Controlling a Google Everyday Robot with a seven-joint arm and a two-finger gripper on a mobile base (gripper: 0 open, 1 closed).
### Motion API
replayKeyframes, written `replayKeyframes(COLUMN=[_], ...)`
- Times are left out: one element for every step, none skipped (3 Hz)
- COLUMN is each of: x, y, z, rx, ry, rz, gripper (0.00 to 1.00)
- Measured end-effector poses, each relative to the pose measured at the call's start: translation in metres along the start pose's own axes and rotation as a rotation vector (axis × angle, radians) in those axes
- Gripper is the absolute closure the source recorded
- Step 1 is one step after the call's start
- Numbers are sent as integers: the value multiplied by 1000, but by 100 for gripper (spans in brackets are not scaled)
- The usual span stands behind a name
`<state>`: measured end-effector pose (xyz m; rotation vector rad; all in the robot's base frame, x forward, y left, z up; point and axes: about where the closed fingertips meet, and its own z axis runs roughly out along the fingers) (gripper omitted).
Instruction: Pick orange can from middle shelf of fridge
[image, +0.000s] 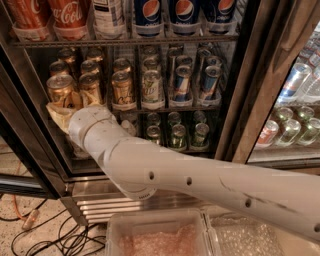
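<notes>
pincer (64, 112) placed at the left front of the middle shelf (210, 107), set close under the orange can (60, 89) standing there, whether spread or clamped cannot be told, white arm (200, 181) bent up at the wrist, stretched in from lower right across the fridge (246, 75) base

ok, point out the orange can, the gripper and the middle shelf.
orange can (59, 90): camera view, side wall of the front-left can.
gripper (69, 109): camera view, tan end by that can's base.
middle shelf (175, 108): camera view, front rail.
</notes>
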<state>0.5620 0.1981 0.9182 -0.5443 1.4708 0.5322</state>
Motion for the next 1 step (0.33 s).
replayKeyframes(x=[0], y=[-3], z=[-24], rx=[1], ry=[29], rz=[-1], gripper=[100])
